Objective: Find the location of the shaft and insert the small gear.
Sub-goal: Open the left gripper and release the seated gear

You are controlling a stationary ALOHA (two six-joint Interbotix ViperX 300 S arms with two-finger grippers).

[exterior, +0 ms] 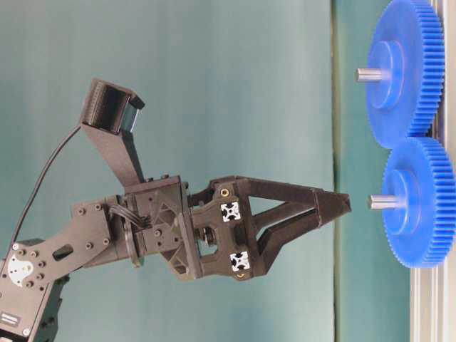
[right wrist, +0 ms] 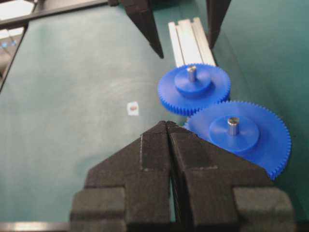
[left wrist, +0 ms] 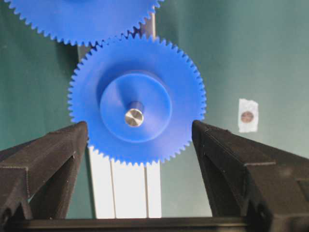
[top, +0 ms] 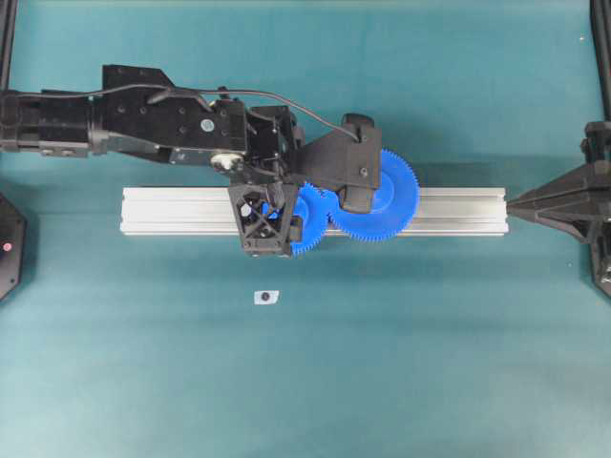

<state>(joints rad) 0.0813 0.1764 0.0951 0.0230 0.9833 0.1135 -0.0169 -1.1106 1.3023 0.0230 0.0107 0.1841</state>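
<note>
The small gear (left wrist: 159,77) sits flat on the aluminium rail (left wrist: 128,188), its teeth meshed with the larger blue gear (left wrist: 82,19). The silvery tip of the shaft (left wrist: 133,117) pokes up through its hub; the shaft's base is hidden. My left gripper (left wrist: 140,133) is open and empty above the gear, with its fingers (left wrist: 53,154) on either side and apart from it. From overhead, the left gripper (top: 272,218) covers part of the small gear (top: 307,227). My right gripper (right wrist: 166,123) is shut and empty, well back from both gears, near the rail's end (top: 512,202).
The larger gear (top: 387,196) sits on the rail (top: 172,210) beside the small one, with its own pin (right wrist: 233,124). A small white tag with a dark dot (top: 264,297) lies on the green table in front of the rail.
</note>
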